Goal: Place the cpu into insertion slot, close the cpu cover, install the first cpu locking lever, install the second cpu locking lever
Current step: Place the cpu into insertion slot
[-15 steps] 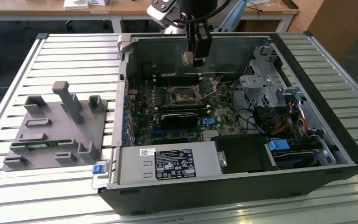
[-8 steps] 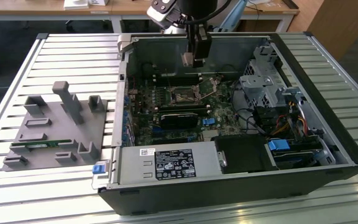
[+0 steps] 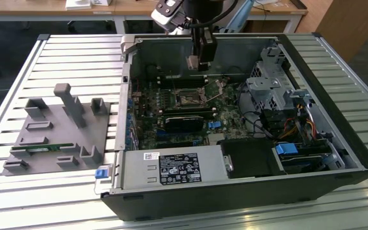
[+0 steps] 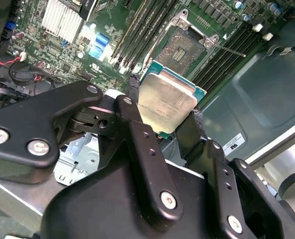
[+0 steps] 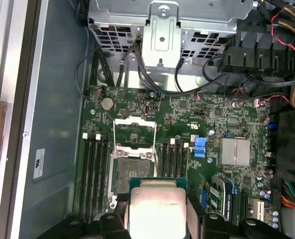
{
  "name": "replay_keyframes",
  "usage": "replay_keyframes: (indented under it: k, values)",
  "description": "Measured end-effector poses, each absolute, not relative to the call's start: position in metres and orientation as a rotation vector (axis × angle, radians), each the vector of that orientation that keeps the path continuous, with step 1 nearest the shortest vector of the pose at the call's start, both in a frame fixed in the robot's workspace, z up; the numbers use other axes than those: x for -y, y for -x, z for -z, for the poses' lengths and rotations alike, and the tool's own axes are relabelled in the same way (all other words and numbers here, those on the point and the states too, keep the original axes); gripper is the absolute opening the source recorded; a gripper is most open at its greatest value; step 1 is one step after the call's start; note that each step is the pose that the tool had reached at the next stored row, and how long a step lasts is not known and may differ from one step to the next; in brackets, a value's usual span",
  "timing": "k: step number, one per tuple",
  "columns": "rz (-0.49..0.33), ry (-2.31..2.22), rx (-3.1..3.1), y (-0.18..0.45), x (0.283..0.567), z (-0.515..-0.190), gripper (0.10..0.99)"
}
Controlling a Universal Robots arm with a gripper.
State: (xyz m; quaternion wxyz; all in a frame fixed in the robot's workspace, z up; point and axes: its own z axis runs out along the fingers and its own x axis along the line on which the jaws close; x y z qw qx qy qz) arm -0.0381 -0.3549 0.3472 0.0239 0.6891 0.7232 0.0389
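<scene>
My gripper (image 3: 199, 62) hangs inside the open computer case, above and a little behind the insertion slot (image 3: 189, 98). It is shut on the cpu (image 4: 167, 102), a silver-topped square chip held by two opposite edges between black fingers (image 4: 133, 92). In both wrist views the insertion slot (image 5: 132, 167) lies bare with its dark centre exposed, just beyond the cpu (image 5: 157, 206). The cpu cover (image 5: 134, 121) is swung open past the slot, its silver frame (image 4: 207, 39) raised. Thin lever rods (image 5: 154, 149) stand released beside the slot.
Long memory slots (image 5: 95, 169) flank the socket on both sides. A black card (image 3: 184, 122), a grey power supply (image 3: 171, 167) and a drive cage (image 3: 273, 86) with cables crowd the case. A grey fixture (image 3: 63, 129) sits on the slatted table at the exterior view's left.
</scene>
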Motion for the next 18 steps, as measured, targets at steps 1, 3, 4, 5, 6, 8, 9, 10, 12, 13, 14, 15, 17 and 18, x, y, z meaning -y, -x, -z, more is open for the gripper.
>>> replay_keyframes:
  k: [1, 3, 4, 5, 6, 8, 9, 10, 12, 13, 14, 15, 17, 18]
  values:
    - [-0.12, -2.133, -2.238, 0.038, 0.355, -0.346, 0.541]
    - [-0.119, -2.132, -2.238, 0.038, 0.355, -0.345, 0.541]
    - [-0.118, -2.132, -2.237, 0.038, 0.355, -0.344, 0.541]
    - [-0.118, -2.132, -2.237, 0.038, 0.355, -0.344, 0.541]
    - [-0.117, -2.131, -2.236, 0.039, 0.355, -0.343, 0.541]
    - [-0.119, -2.127, -2.232, 0.04, 0.355, -0.342, 0.541]
    - [-0.119, -2.126, -2.232, 0.04, 0.355, -0.342, 0.541]
    - [-0.119, -2.126, -2.232, 0.04, 0.355, -0.341, 0.541]
    - [-0.119, -2.126, -2.232, 0.04, 0.355, -0.337, 0.541]
    - [-0.119, -2.126, -2.232, 0.04, 0.354, -0.336, 0.541]
    - [-0.119, -2.127, -2.232, 0.04, 0.354, -0.334, 0.541]
    - [-0.119, -2.129, -2.23, 0.04, 0.353, -0.332, 0.541]
    - [-0.118, -2.137, -2.222, 0.04, 0.352, -0.328, 0.541]
    - [-0.119, -2.139, -2.219, 0.04, 0.351, -0.326, 0.541]
